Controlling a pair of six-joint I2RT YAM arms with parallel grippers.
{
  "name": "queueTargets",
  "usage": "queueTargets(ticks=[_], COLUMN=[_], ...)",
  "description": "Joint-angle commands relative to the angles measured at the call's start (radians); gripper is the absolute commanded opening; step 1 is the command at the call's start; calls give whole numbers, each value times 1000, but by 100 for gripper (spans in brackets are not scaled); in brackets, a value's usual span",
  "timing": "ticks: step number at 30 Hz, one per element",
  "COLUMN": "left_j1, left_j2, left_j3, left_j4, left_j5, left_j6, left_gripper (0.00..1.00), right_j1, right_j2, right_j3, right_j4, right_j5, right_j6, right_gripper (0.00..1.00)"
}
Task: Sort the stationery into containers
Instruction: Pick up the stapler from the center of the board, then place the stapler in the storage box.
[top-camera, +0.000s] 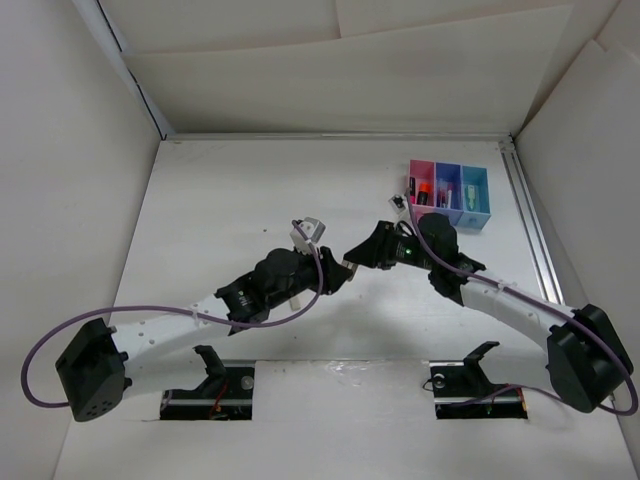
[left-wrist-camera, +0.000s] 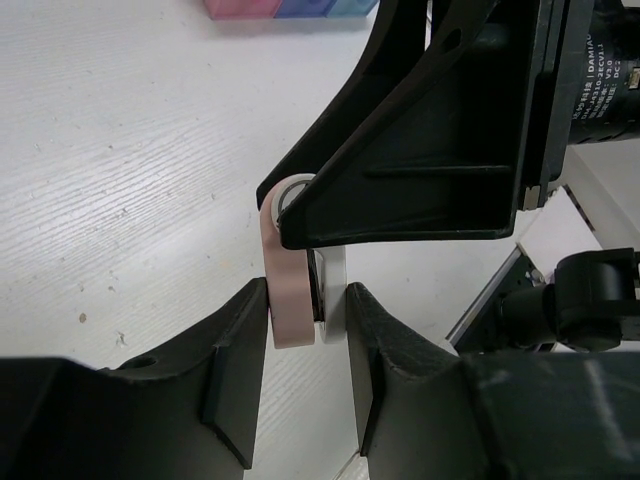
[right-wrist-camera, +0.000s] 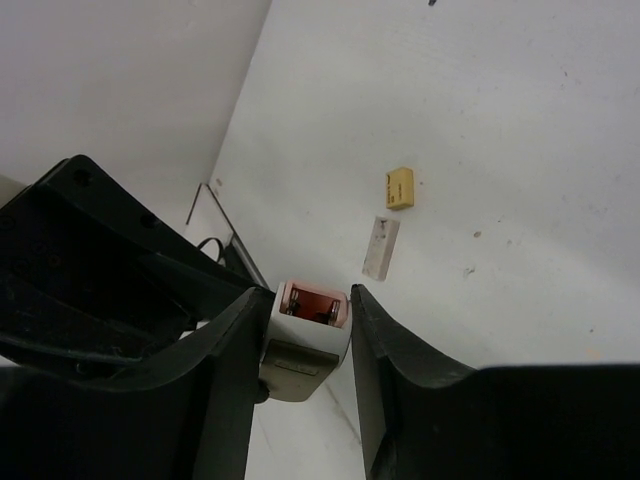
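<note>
The left gripper (left-wrist-camera: 308, 300) was clamped narrowly on a small pink-and-white item (left-wrist-camera: 290, 300), which was pinched across its thin faces. The item's long axis was directed away from the left fingers and straight into the right gripper (right-wrist-camera: 310, 312). In the right wrist view the item was seen end-on, and the right fingers (right-wrist-camera: 240, 340) were set against both of its sides with no gap to be made out. The item was thus held between the two grippers, above the table (top-camera: 230, 190) near its middle.

On the table beyond, a beige eraser (right-wrist-camera: 400, 187) and a pale grey eraser (right-wrist-camera: 380, 247) were left lying just beside each other.

The containers (top-camera: 447, 205) were placed near the far right corner of the table, and the right arm was the nearer to them. Black and orange items were seen in the pink bin (top-camera: 413, 185). Thin items were seen in the darker blue bin (top-camera: 447, 166), and something small and pale in the light blue bin (top-camera: 476, 169). A hand-over to the right arm was judged to be the step in hand.
</note>
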Motion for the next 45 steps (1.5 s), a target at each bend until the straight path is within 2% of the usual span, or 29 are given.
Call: queueTargets(ticks=[1, 7, 16, 19, 22, 25, 28, 32, 33, 35, 40, 43, 45], left_j1=[-10, -10, -10, -10, -10, -10, -10, -10, -10, -10, -10, -10, -10], left_j2=[3, 4, -27, -36, -46, -59, -93, -136, -136, -147, -147, -167, -182], left_j3=[50, 50, 60, 70, 70, 80, 80, 38, 38, 12, -26, -51, -63], left_j4=[68, 68, 34, 16, 16, -10, -35, -142, -163, -213, -375, -433, -455], left_j5=[-24, -35, -55, -55, -55, -64, -64, -127, -162, -193, -286, -343, -372], left_j6=[11, 11, 30, 30, 39, 39, 39, 11, -13, -44, -162, -239, -291], left_gripper=[5, 21, 57, 64, 64, 70, 71, 69, 68, 68, 67, 65, 60], right_j1=[9, 0, -63, -90, -112, -141, -231, -409, -485, -555, -708, -751, -751], right_j2=[5, -15, -46, -46, -46, -37, -37, -69, -69, -80, -69, -9, 52], right_j3=[-6, -15, -15, -15, -15, -15, -6, 3, 17, 59, 152, 230, 299], right_j4=[72, 72, 72, 72, 72, 72, 72, 54, 21, -42, -204, -253, -274], right_j5=[-18, 15, 15, 6, -5, -16, -50, -80, -65, -16, 295, 448, 531], right_j6=[2, 12, 21, 21, 30, 30, 21, 12, -1, -51, -139, -171, -201], right_gripper=[25, 17, 16, 16, 16, 16, 15, 15, 15, 15, 15, 15, 15])
